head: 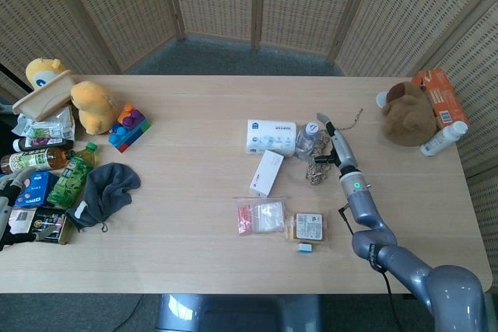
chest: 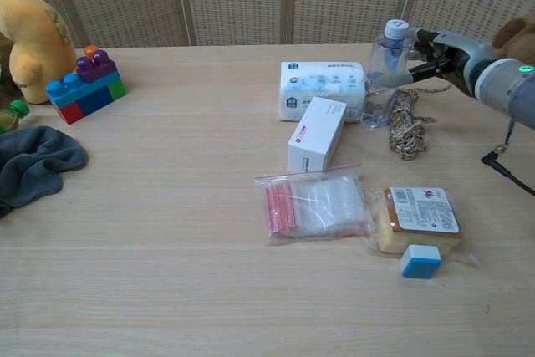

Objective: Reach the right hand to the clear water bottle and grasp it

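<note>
One upright bottle (chest: 386, 73) stands at 9 o'clock from the right hand (chest: 428, 58), just beside it; fingers (chest: 393, 79) spread wide, holding nothing yet.

R robot hand (chest: 436, 54) extended, fingers apart; L robot hand (head: 8, 209) low at edge

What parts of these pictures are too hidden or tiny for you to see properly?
- Right hand: neither view shows whether its fingers touch the clear water bottle.
- Left hand: cut off by the left edge in the head view, absent from the chest view; its pose is unclear.
- Tissue pack: print too small to read in either view.
</note>
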Tool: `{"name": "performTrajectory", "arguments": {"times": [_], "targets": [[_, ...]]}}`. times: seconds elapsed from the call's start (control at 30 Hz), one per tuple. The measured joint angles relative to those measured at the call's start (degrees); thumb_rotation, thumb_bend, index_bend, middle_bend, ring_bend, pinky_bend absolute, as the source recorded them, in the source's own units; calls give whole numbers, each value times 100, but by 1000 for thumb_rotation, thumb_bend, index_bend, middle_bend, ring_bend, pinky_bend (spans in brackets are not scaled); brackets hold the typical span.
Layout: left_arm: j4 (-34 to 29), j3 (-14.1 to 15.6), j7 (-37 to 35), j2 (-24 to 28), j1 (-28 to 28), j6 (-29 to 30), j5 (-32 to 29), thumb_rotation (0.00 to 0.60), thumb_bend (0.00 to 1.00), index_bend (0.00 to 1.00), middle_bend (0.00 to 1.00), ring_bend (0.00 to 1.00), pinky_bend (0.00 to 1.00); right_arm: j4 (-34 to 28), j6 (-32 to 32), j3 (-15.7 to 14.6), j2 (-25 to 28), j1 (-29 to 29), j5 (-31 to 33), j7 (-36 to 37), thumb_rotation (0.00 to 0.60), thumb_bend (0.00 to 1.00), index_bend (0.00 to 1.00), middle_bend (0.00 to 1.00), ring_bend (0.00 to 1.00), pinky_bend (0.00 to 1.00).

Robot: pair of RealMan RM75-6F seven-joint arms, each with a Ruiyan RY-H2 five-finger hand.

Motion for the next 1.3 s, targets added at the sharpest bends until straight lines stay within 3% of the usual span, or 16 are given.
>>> {"name": "performTrajectory", "arguments": {"times": [0.27, 0.33, 0.37, 0.43, 0.5, 0.6, 0.77, 0.97, 1.3], "targets": [[20, -13, 25, -24, -10, -19, -22, 600, 0, 9, 0, 0, 0, 487, -190, 200, -444, 322, 138, 385, 600, 0, 0, 0, 0, 0], [20, -23, 15, -16, 4, 9, -27, 600, 0, 9, 0, 0, 0, 608, -157, 241, -575, 372, 161, 430, 600, 0, 12, 82, 12, 28], [20, -26, 8, -12, 10, 21, -29, 600, 0, 9, 0, 0, 0, 675, -121, 260, -636, 386, 176, 431, 600, 0, 64, 176, 56, 89], [20, -33, -7, -2, 24, 43, -30, 600, 0, 9, 0, 0, 0, 872, 0, 298, -800, 414, 203, 441, 600, 0, 301, 478, 261, 374], [19, -39, -27, 4, 32, 59, -26, 600, 0, 9, 0, 0, 0, 1070, 86, 313, -940, 429, 213, 480, 600, 1, 439, 625, 393, 554], [20, -45, -62, 20, 50, 87, -12, 600, 0, 9, 0, 0, 0, 1421, 208, 335, -1160, 449, 224, 610, 600, 48, 557, 750, 516, 707], [24, -55, -71, 27, 69, 117, -10, 600, 0, 9, 0, 0, 0, 1908, 359, 342, -1406, 483, 211, 871, 600, 102, 581, 782, 549, 748], [30, -54, -37, 12, 59, 86, -19, 600, 0, 9, 0, 0, 0, 2052, 493, 318, -1436, 463, 179, 963, 600, 108, 585, 787, 554, 758], [22, -61, -45, 16, 61, 79, -7, 600, 0, 8, 0, 0, 0, 1430, 1036, 345, -962, 435, 75, 801, 600, 111, 584, 787, 554, 758]]}}
